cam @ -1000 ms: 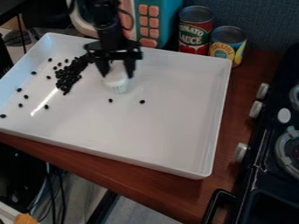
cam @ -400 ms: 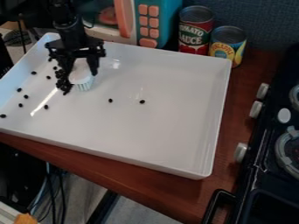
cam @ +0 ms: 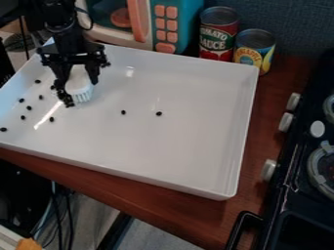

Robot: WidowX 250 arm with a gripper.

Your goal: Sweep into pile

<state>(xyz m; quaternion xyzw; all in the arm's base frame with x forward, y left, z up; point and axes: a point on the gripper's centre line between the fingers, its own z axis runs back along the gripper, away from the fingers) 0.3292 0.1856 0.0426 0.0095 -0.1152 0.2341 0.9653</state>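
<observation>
1. The black WidowX 250 arm [cam: 57, 22] enters from the top edge, at the upper left.
2. Its hand [cam: 77, 84] hangs downward, two fingers [cam: 93, 74] spaced apart in a grip.

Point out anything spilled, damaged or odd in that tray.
Nothing looks damaged. Stray black beans lie scattered near the left of the tray, and two more beans sit toward its middle, apart from the cluster beside the brush, so they look out of place.

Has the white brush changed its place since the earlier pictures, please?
Yes, the white brush moved toward the view's left, farther from the red can.
</observation>
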